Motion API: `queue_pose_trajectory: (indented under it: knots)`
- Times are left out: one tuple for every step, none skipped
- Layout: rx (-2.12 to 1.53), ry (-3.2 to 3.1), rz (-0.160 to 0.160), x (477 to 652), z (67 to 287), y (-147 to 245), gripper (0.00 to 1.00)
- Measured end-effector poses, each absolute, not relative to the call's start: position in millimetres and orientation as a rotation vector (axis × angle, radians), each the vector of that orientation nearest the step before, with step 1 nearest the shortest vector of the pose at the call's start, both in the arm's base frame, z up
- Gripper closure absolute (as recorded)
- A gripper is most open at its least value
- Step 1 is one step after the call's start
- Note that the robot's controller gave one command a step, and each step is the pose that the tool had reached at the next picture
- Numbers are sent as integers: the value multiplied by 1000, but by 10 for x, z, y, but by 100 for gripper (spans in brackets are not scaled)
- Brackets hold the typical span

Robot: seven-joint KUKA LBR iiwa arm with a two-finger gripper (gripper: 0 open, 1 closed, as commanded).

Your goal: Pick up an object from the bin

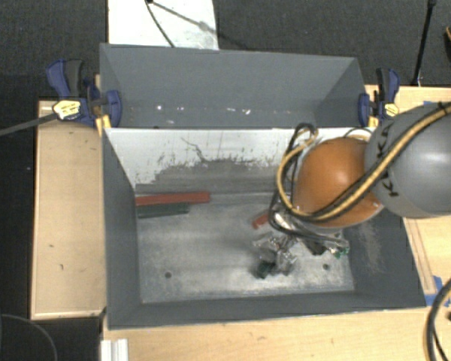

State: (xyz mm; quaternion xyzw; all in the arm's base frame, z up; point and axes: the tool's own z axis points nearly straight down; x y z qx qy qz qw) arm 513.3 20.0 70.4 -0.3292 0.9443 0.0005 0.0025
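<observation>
The hand (279, 256) hangs low over the floor of the grey bin (195, 258), at about 4 o'clock from the floor's middle. Above it are the orange cover (334, 179) on the wrist and the looped cables (288, 168) of the arm (425, 164). The hand's metal parts blur together at the tip, so I cannot tell whether it is open or closed, and nothing can be seen gripped in it.

Nearest to it is one small dark piece (264, 271), just beside the tip at 7 o'clock from the hand, lying on the bin floor. Whether the two touch cannot be made out.

One small red piece (260, 220) lies at 11 o'clock from the hand, near it and partly under the edge of the wrist.

One long red-brown bar (173, 198) lies flat at 10 o'clock from the hand, well apart from it, along the foot of the far wall on the left half of the floor.

That makes four things counted on the floor: one dark piece, one red piece, two bars, the red-brown one and a dark green one just in front of it.
</observation>
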Motion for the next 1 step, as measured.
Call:
queue_pose_trajectory:
  knots:
    - [-1028,2962,-1,5141,1002,204,100]
